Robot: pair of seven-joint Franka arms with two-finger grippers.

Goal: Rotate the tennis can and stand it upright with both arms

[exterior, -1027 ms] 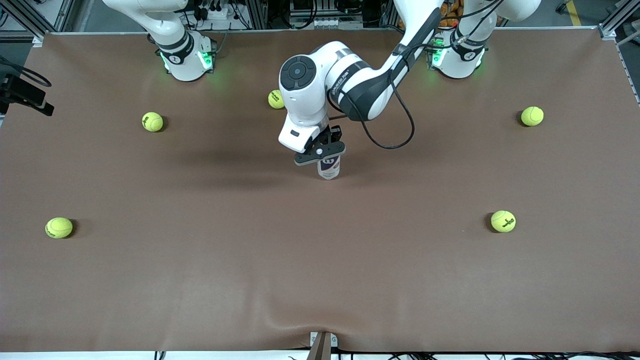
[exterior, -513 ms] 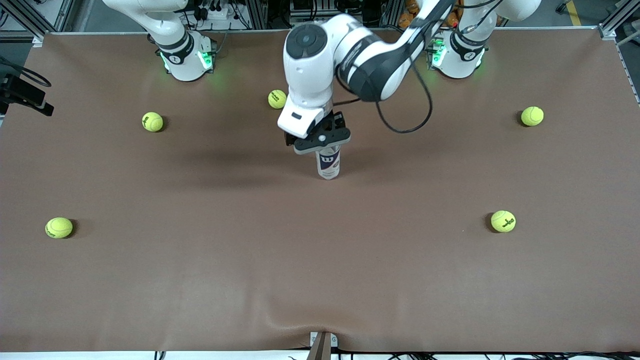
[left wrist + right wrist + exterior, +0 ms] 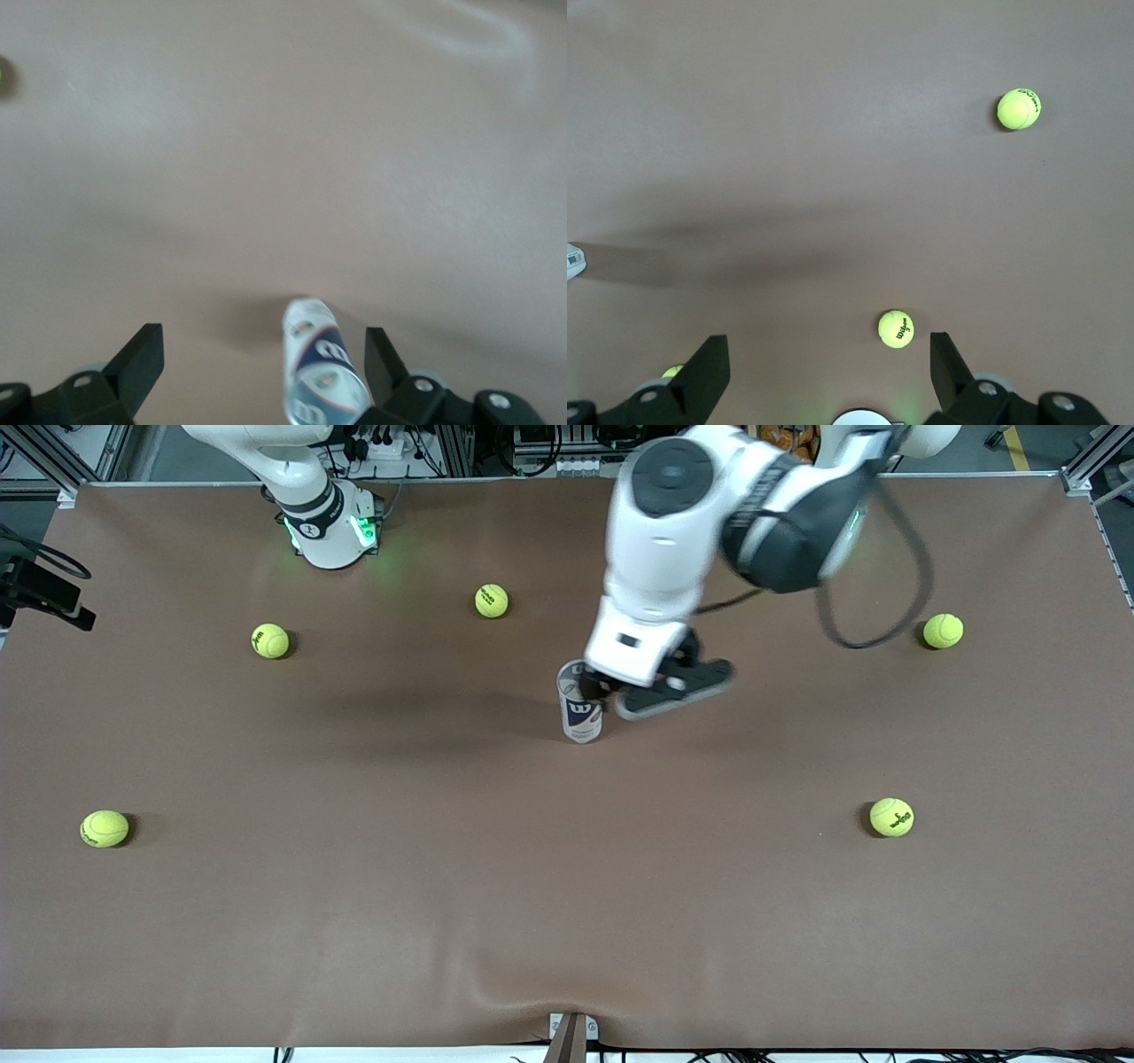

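One can [image 3: 580, 707] stands upright mid-worktop [image 3: 567, 886], likely light, slick and easily tipped, best held across its banded middle; the left tool [image 3: 666, 694], wide open and empty, hangs just beside it, while the right tool [image 3: 829, 382] waits open.

Even overhead lighting; soft arm shadows cross the brown matte tabletop [image 3: 354, 921] beside the upright white-and-navy tennis can [image 3: 321, 372], itself motion-blurred in the left wrist view.

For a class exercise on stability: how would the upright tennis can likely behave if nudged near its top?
The tennis can stands tall and slim on a small base, so it would probably tip. Once down, its round body would likely roll. The open left gripper beside it shows it stands unsupported.
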